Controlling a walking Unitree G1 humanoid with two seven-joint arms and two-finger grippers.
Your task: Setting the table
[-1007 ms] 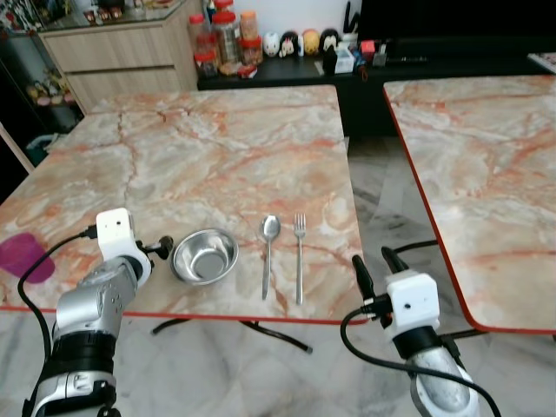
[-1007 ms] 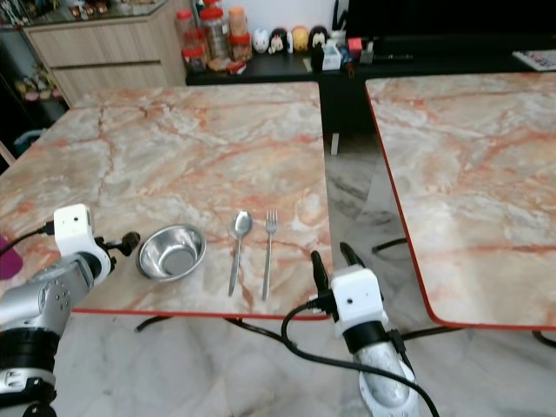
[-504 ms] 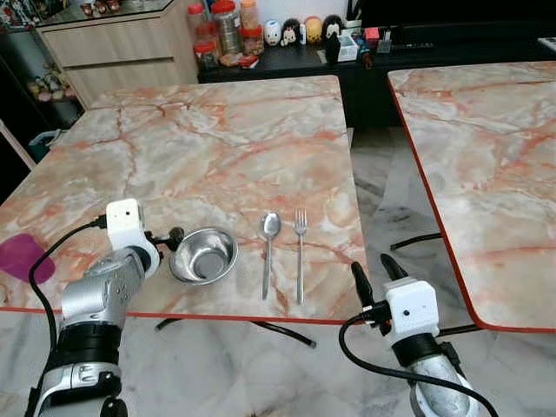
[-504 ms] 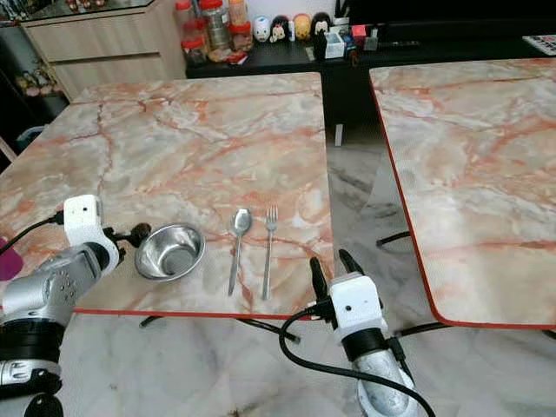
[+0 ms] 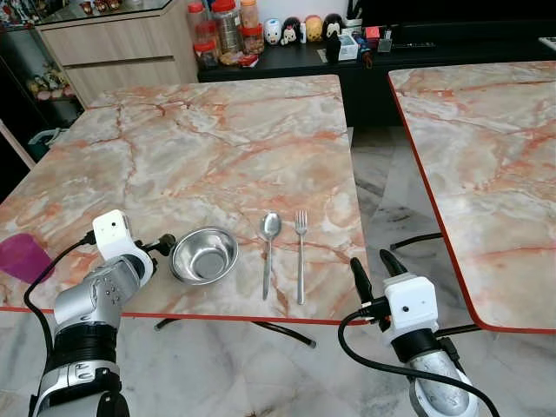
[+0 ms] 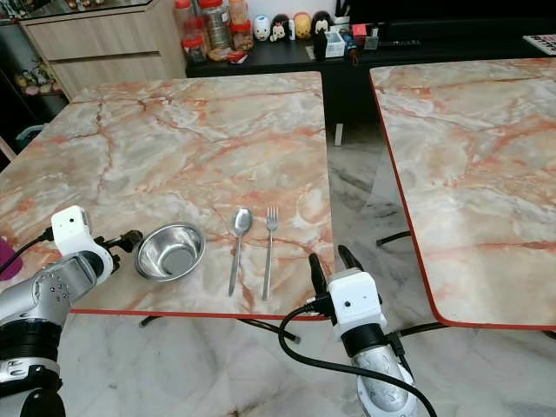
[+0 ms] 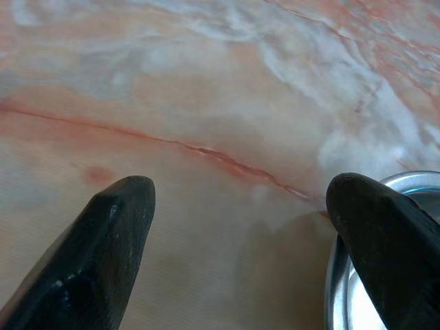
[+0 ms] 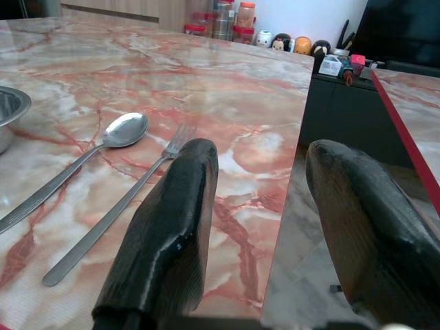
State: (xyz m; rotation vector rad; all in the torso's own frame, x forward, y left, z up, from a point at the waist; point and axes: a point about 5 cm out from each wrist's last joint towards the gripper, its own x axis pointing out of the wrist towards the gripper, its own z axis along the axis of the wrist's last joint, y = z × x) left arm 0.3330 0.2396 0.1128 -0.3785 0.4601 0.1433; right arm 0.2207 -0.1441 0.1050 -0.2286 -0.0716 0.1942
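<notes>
A steel bowl [image 5: 204, 255] stands near the front edge of the marble table [image 5: 217, 148]. To its right lie a spoon [image 5: 268, 252] and a fork [image 5: 300, 256], side by side with their handles toward me. My left gripper [image 5: 163, 244] is open just left of the bowl. In the left wrist view one black finger [image 7: 385, 240] overlaps the bowl's rim [image 7: 342, 289], and nothing sits between the fingers. My right gripper [image 5: 372, 263] is open and holds nothing, off the table's front right corner. The right wrist view shows the spoon [image 8: 124, 129] and fork [image 8: 137, 192] ahead of it.
A purple cup [image 5: 22, 257] sits at the table's front left edge. A second marble table [image 5: 486, 156] stands to the right across a floor gap [image 5: 382, 191]. Jars [image 5: 228, 30] and figurines line a dark sideboard behind, beside a wooden cabinet [image 5: 113, 52].
My left gripper has drawn back a little to the left from the bowl compared with half a second ago. The right gripper, bowl, spoon and fork have stayed put.
</notes>
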